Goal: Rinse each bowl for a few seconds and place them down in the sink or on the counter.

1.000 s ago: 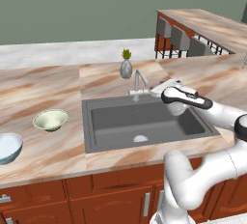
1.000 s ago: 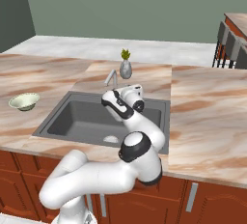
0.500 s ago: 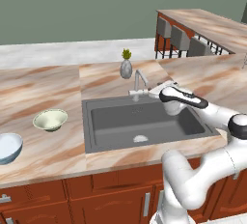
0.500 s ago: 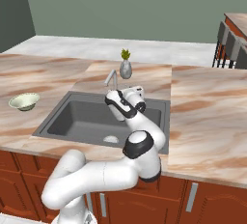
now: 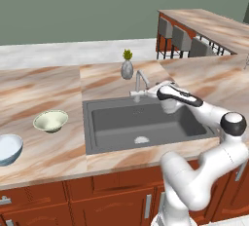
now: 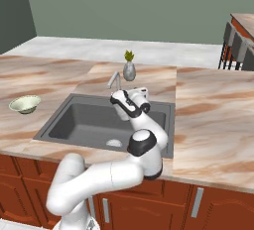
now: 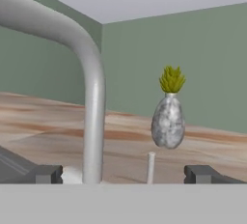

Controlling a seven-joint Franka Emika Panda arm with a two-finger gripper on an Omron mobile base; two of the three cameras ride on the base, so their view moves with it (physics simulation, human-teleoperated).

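The small cream-green bowl [image 5: 50, 121] [image 6: 25, 103] sits on the marble counter [image 5: 29, 93] left of the sink [image 5: 146, 122] [image 6: 89, 120]. Further left, at the frame's edge, rests the larger blue-white bowl [image 5: 8, 148]. My gripper [image 5: 149, 92] [image 6: 117, 98] [image 7: 123, 174] is open at the back rim of the sink, right by the silver faucet [image 5: 141, 81] [image 6: 115, 79] [image 7: 91, 97]. In the hand view the spout's upright and a thin lever [image 7: 151, 167] stand between my spread fingertips. Nothing is held.
A grey vase with a plant [image 5: 127, 68] [image 6: 129, 70] [image 7: 168, 121] stands on the counter just behind the faucet. Bar stools [image 5: 180, 37] line a raised counter at the far right. Red-brown cabinets run below the counter front.
My hand has slid a little to the left along the sink's back rim, closer to the faucet. Both bowls lie where they were.
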